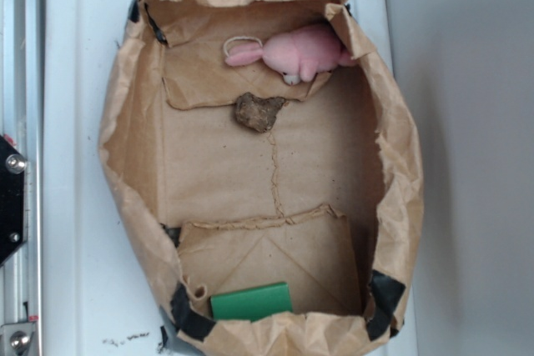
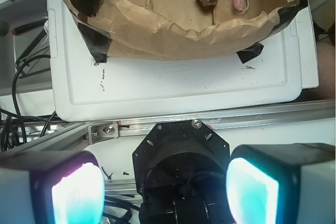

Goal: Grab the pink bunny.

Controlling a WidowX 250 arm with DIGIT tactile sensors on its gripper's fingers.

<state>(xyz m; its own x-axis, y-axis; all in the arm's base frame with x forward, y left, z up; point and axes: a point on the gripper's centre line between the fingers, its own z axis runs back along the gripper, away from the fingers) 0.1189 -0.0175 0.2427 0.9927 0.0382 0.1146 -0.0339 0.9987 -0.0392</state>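
Pink bunny (image 1: 300, 52) lies upper right inside the paper bag (image 1: 400, 198); soft, light plush, best pinched across its body. Gripper (image 2: 165, 184) gapes wide, empty, well away.

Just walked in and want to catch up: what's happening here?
Nothing is being handled yet. The pink bunny lies on its side at one end of a paper-lined basket, beside a brown rock-like lump; a green block sits at the other end. In the wrist view the gripper hangs open outside the basket, above the robot's black base, far from the bunny.
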